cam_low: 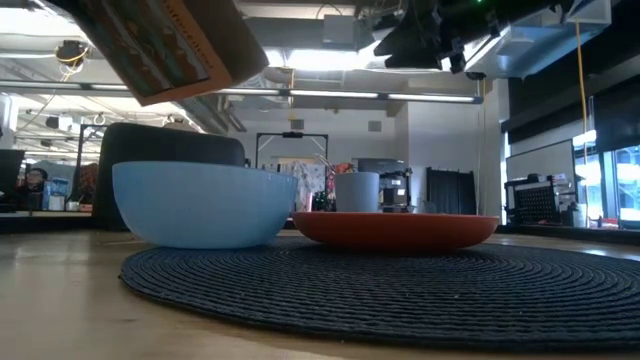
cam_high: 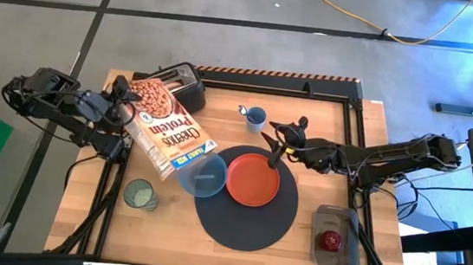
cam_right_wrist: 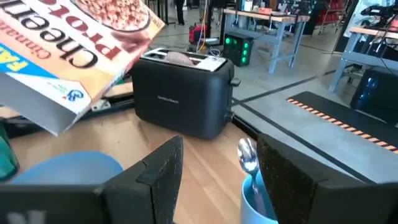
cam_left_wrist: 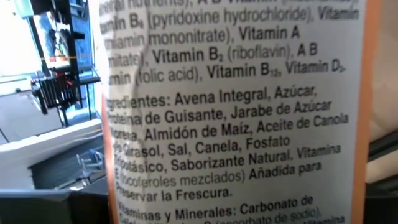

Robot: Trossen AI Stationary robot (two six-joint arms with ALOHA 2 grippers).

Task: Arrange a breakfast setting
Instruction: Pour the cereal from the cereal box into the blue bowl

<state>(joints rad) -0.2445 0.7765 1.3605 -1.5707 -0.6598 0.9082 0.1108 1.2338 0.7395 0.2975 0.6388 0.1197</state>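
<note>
From above, the left gripper [cam_high: 121, 108] is closed on the upper end of a cereal box [cam_high: 167, 126], which hangs tilted with its open end over the blue bowl [cam_high: 202, 175]. The bowl and the orange plate [cam_high: 254, 179] sit side by side on the round dark mat [cam_high: 245, 225], the bowl at the mat's left edge. The right gripper [cam_high: 277, 143] hovers above the far rim of the plate with its fingers apart and nothing between them. A green cup [cam_high: 140, 195] stands off the mat to the left, an apple [cam_high: 330, 241] lies in a grey tray [cam_high: 339, 219] to the right, a blue cup [cam_high: 255, 117] holding a spoon [cam_high: 245, 111] stands behind the plate, and a black toaster [cam_high: 182, 85] is at the back. The box front reads "Cheerios Protein".

From table height, the bowl and plate rest on the woven mat, just beside each other. The bowl looks like light, smooth plastic, likely slippery and easy to nudge; I would take it by the rim. The box is light, thin card that dents if squeezed, so a grip across its narrow sides seems best.

The left wrist view is filled by the box's side panel: "Vitamin A", "Vitamin B2 (riboflavin)", "Ingredientes: Avena Integral, Azúcar", "Sal, Canela".

The right wrist view shows that gripper's fingers wide apart, the spoon in its cup between them, and toast [cam_right_wrist: 180, 57] in the toaster slot; "Chee" shows on the box
</note>
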